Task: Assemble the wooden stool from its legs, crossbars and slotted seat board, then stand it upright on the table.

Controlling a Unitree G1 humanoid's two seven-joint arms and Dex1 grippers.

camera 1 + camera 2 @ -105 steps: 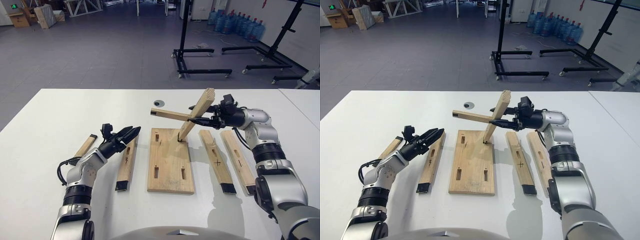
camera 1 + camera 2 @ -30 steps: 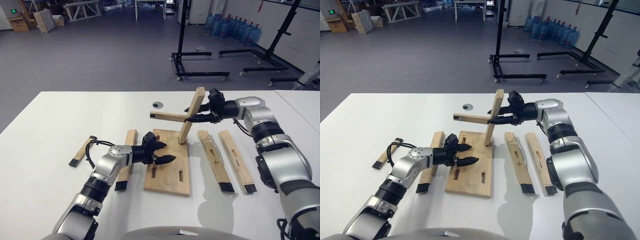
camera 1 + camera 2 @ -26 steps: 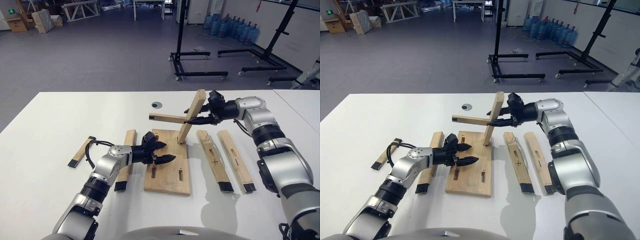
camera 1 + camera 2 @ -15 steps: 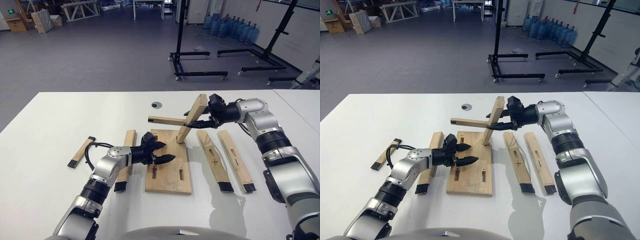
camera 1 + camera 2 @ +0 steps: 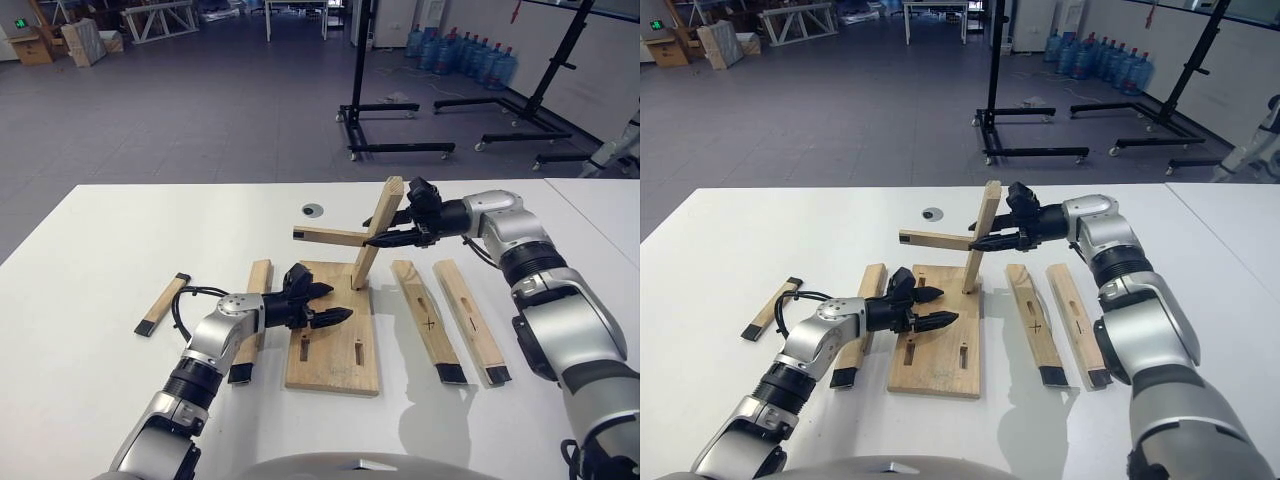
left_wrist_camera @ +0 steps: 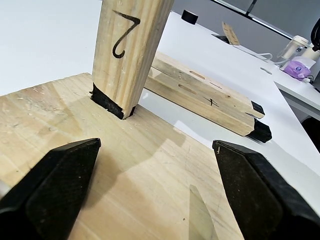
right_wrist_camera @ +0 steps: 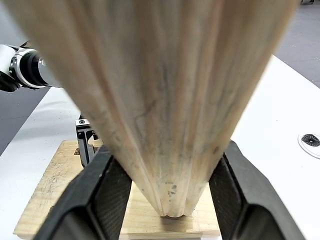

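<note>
**Seating the first leg.** The board (image 5: 333,345) is laid flat on the table (image 5: 90,260), slots upward. One leg (image 5: 363,266) is stood in the far right slot with its top leaning to the right. In the left wrist view a black band at its foot is seen above the board surface, so the joint is judged not fully seated. A crossbar (image 5: 325,236) is carried by this leg at mid-height and juts out to the left, above the board.

The leg is clamped by the right gripper (image 5: 378,239) just beside the crossbar joint. The left gripper (image 5: 334,303) is held wide over the board, facing the leg's foot, with nothing between its fingers. Whether it touches the board cannot be told.

Two more legs (image 5: 427,318) are laid side by side right of the board and a third (image 5: 260,278) along its left edge. A short bar (image 5: 163,303) is laid well to the left.

The leg is best brought square to the board before any push is applied, since a tilted foot is likely to jam or lever the board up. The board should be pressed down near the slot by the left gripper while the leg is driven straight along its own axis. Twisting should be avoided, so that the crossbar is not worked out of its joint.
</note>
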